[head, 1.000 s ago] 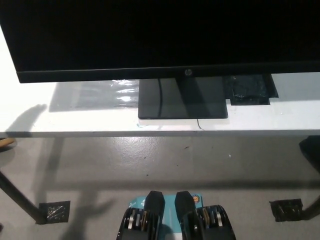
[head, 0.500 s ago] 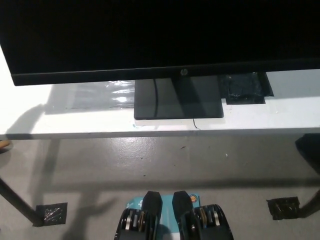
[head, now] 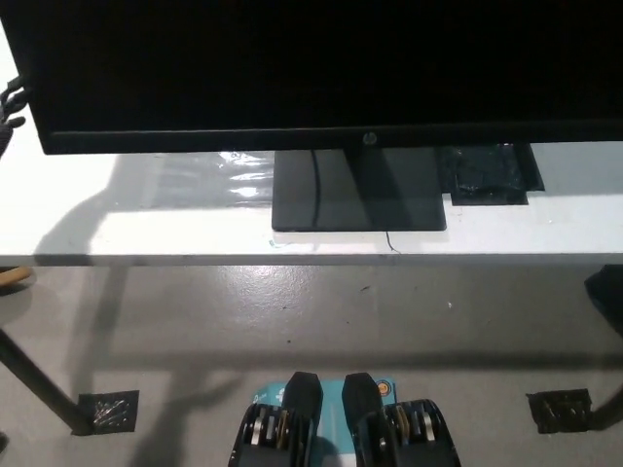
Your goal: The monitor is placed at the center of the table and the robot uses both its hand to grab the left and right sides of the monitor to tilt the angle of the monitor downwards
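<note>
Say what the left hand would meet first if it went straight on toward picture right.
Most likely the left side of the monitor, just beside the left hand; depth is unclear, so it might pass behind.

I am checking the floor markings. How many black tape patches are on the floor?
2 tape patches. One lies at lower left, beside the foot of a table leg; the other at lower right. More may be hidden under the table or outside the picture.

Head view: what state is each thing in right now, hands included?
monitor: screen dark, standing on its base at the table's middle.
monitor base: flat on the table.
left hand: just a sliver at the monitor's left edge; grip not visible.
right hand: not in view.
</note>
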You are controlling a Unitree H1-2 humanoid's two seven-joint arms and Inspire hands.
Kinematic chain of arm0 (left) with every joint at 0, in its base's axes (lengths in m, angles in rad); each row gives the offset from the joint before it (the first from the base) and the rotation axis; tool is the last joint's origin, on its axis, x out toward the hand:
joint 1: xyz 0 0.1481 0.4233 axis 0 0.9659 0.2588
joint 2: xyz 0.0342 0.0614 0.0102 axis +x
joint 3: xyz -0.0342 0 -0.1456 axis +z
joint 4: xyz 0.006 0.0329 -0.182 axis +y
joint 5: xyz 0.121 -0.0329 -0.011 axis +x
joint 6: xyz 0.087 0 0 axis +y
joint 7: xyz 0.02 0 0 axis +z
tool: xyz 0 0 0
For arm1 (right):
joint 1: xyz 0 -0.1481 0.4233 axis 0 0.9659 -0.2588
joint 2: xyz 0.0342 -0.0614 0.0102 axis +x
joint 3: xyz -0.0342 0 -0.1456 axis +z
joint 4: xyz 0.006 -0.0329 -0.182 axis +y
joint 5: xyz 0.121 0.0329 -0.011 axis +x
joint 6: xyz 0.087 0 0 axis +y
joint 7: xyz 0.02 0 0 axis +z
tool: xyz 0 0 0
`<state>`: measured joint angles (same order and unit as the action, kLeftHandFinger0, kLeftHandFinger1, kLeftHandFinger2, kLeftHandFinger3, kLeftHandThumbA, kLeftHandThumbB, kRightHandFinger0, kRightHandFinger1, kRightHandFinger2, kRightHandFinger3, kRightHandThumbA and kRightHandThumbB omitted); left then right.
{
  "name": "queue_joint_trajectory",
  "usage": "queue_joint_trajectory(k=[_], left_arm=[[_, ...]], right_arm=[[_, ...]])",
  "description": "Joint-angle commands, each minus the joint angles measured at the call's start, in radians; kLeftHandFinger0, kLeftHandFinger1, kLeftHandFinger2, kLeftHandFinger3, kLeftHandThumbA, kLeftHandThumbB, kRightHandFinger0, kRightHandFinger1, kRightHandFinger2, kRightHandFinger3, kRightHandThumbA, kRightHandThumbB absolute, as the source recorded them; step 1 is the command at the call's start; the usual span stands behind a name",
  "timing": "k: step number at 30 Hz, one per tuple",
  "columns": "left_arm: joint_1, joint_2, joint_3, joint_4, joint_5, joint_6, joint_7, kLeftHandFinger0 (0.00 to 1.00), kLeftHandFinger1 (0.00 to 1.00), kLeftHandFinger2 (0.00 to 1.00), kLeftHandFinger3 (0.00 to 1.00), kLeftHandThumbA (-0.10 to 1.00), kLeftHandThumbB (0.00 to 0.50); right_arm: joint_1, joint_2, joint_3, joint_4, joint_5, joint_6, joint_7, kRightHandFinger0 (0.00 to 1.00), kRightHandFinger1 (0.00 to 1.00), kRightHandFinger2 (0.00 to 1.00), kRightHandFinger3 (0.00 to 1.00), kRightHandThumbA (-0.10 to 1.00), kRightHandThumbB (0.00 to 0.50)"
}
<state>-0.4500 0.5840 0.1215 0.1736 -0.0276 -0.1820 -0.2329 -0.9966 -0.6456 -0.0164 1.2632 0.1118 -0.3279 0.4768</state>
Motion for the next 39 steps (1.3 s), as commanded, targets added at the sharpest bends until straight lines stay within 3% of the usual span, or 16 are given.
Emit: queue_joint_trajectory(k=[1, 11, 14, 17, 18, 22, 25, 27, 30, 34, 39], left_arm=[[-0.081, 0.013, -0.032, -0.018, 0.021, 0.027, -0.028, 1.0, 1.0, 1.0, 1.0, 1.0, 0.49], [-0.11, 0.012, -0.066, 0.014, 0.04, 0.055, -0.05, 1.0, 1.0, 1.0, 1.0, 1.0, 0.5], [-0.155, 0.008, -0.088, 0.082, 0.059, 0.059, -0.055, 1.0, 1.0, 1.0, 1.0, 1.0, 0.469], [-0.158, 0.01, -0.092, 0.088, 0.056, 0.058, -0.053, 1.0, 1.0, 1.0, 1.0, 1.0, 0.468], [-0.198, 0.006, -0.11, 0.17, 0.065, 0.053, -0.066, 1.0, 1.0, 1.0, 1.0, 1.0, 0.443], [-0.265, -0.002, -0.148, 0.313, 0.094, 0.009, -0.067, 1.0, 1.0, 1.0, 1.0, 0.96, 0.436], [-0.312, -0.003, -0.186, 0.41, 0.129, -0.034, -0.058, 1.0, 1.0, 1.0, 1.0, 0.92, 0.391], [-0.334, -0.007, -0.204, 0.449, 0.145, -0.048, -0.051, 1.0, 1.0, 1.0, 1.0, 0.91, 0.409], [-0.364, -0.015, -0.224, 0.513, 0.163, -0.077, -0.036, 1.0, 1.0, 1.0, 1.0, 0.88, 0.411], [-0.406, -0.023, -0.262, 0.595, 0.206, -0.105, 0.0, 1.0, 1.0, 1.0, 1.0, 0.91, 0.446], [-0.438, -0.025, -0.296, 0.664, 0.226, -0.147, 0.021, 1.0, 1.0, 1.0, 1.0, 0.94, 0.451]], right_arm=[[-0.077, -0.004, 0.003, 0.001, -0.015, -0.054, 0.015, 1.0, 1.0, 1.0, 1.0, 0.98, 0.5], [-0.07, -0.004, 0.005, -0.004, -0.027, -0.064, 0.011, 1.0, 1.0, 1.0, 1.0, 0.99, 0.5], [-0.066, -0.004, -0.004, -0.019, -0.018, -0.047, 0.021, 1.0, 1.0, 1.0, 1.0, 0.97, 0.5], [-0.065, -0.004, -0.004, -0.02, -0.019, -0.048, 0.021, 1.0, 1.0, 1.0, 1.0, 0.97, 0.5], [-0.062, -0.005, -0.005, -0.024, -0.018, -0.049, 0.023, 1.0, 1.0, 1.0, 1.0, 0.97, 0.5], [-0.067, 0.001, 0.001, -0.031, -0.026, -0.045, 0.017, 1.0, 1.0, 1.0, 1.0, 0.95, 0.5], [-0.072, 0.008, 0.015, -0.038, -0.043, -0.058, 0.009, 1.0, 1.0, 1.0, 1.0, 0.92, 0.5], [-0.075, 0.016, 0.017, -0.051, -0.046, -0.054, 0.009, 1.0, 1.0, 1.0, 1.0, 0.88, 0.471], [-0.087, 0.028, 0.041, -0.044, -0.084, -0.063, -0.026, 1.0, 1.0, 1.0, 1.0, 0.84, 0.499], [-0.113, 0.044, 0.132, -0.023, -0.194, -0.088, -0.126, 1.0, 1.0, 1.0, 1.0, 0.85, 0.5], [-0.139, 0.052, 0.218, 0.009, -0.264, -0.081, -0.207, 1.0, 1.0, 1.0, 1.0, 0.91, 0.5]])
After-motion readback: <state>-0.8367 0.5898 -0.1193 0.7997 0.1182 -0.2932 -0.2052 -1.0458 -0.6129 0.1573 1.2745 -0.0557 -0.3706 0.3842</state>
